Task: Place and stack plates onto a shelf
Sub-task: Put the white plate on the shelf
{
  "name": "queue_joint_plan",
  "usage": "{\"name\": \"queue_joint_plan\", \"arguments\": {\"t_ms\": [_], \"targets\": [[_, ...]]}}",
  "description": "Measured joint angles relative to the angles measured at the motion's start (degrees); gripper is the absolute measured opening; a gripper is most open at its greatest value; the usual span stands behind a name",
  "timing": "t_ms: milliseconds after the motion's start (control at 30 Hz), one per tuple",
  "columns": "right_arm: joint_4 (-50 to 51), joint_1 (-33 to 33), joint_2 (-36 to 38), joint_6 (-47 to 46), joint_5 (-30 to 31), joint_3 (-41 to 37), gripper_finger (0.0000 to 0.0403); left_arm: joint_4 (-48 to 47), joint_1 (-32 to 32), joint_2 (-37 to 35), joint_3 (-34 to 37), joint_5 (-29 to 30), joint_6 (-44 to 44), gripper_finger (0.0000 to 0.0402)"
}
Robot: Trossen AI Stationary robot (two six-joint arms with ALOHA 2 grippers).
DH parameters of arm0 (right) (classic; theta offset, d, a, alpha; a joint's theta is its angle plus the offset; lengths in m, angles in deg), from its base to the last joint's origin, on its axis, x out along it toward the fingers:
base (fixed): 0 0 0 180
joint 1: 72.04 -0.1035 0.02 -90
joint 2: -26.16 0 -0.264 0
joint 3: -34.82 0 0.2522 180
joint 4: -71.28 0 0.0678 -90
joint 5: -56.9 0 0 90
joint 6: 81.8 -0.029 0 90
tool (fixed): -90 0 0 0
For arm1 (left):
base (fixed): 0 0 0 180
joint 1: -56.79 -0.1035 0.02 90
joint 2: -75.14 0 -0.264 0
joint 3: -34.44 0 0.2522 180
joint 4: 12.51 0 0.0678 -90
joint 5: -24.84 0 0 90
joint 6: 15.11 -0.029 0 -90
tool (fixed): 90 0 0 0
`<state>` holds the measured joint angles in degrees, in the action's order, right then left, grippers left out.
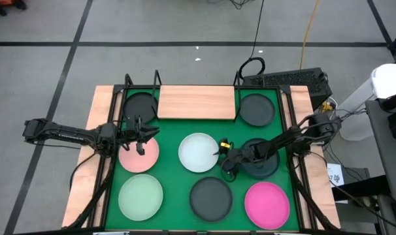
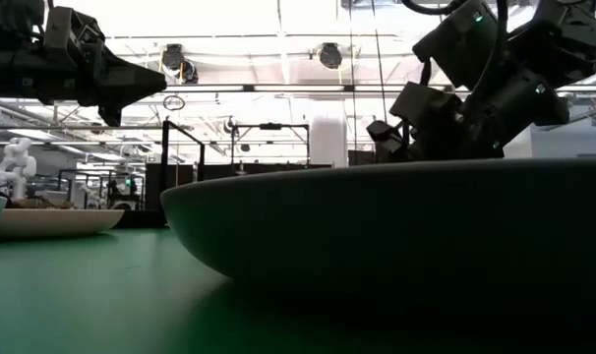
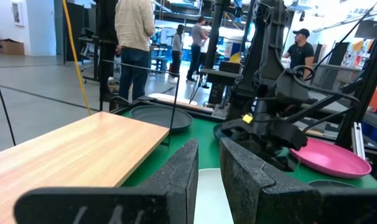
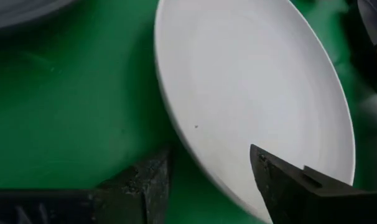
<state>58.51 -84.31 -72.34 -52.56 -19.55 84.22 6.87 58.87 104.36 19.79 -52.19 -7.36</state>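
Observation:
Several round plates lie flat on the green mat (image 1: 172, 189): white (image 1: 198, 152), pale pink (image 1: 139, 155), pale green (image 1: 140, 198), dark grey (image 1: 211, 198), hot pink (image 1: 267, 204), dark teal (image 1: 263, 163). Two dark plates (image 1: 140, 104) (image 1: 257, 109) flank the shelf (image 1: 197, 102), a light-wood plank at the far edge. My right gripper (image 4: 204, 168) is open at the white plate's (image 4: 251, 93) right rim. One finger (image 4: 145, 183) is over the mat and the other (image 4: 288, 183) over the plate's inside. My left gripper (image 1: 140, 138) hovers level above the pale pink plate, narrowly open and empty.
Black rod frames (image 1: 142, 81) rise at the shelf's two ends. The mat lies on a pale wooden tabletop (image 1: 93, 156). In the low view a dark plate (image 2: 396, 226) fills the foreground. People stand in the room beyond the table (image 3: 134, 37).

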Motion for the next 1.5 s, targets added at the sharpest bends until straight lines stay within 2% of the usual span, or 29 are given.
{"name": "queue_joint_plan", "arguments": {"t_ms": [167, 467, 733, 967, 1200, 1500], "targets": [[0.0, -0.1, -0.2, 0.4, -0.2, 0.0, 0.0147, 0.0, 0.0, 0.0, 0.0, 0.0, 0.0, 0.0069], [0.5, -0.2, 2.2, 1.7, -0.1, -0.1, 0.0010, 0.0, 0.0, 0.0, 0.0, 0.0, 0.0, 0.0069], [-1.4, -0.7, 6.4, 1.9, 0.2, -0.1, 0.0003, 0.0, 0.0, 0.0, 0.0, 0.0, 0.0, 0.0069], [-7.4, -1.4, 12.8, 2.8, 1.0, -0.2, 0.0002, 0.0, 0.0, 0.0, 0.0, 0.0, 0.0, 0.0069], [-12.6, 3.9, 18.0, 2.3, -1.9, -0.1, 0.0001, 0.0, 0.0, 0.0, 0.0, 0.0, 0.0, 0.0069], [-2.4, 11.7, 19.2, -0.3, -2.1, 5.8, 0.0001, 0.0, 0.0, 0.0, 0.0, 0.0, 0.0, 0.0069]]}}
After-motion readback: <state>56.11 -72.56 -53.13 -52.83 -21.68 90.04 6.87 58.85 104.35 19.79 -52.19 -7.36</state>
